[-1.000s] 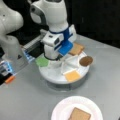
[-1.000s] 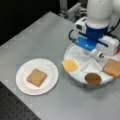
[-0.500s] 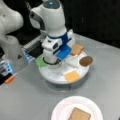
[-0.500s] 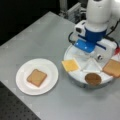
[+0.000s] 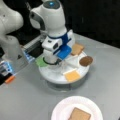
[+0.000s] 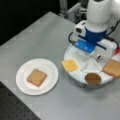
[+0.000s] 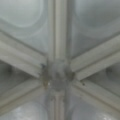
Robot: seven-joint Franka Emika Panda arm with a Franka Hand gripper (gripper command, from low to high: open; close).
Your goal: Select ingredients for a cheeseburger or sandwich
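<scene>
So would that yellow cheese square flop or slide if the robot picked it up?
The yellow cheese square lies flat with crisp edges in the round tray, so it is probably stiff and light. Being thin, it may be awkward to pinch and could slide when nudged.

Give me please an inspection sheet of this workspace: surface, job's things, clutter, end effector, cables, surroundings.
Surface: grey table.
Job's things: one toast square on the white plate; second toast, cheese, patty and lettuce in the round divided tray.
Clutter: orange item at a front view's left.
End effector: low over the tray's centre, fingers hidden.
Cables: black cable around the wrist.
Surroundings: dark background.
</scene>
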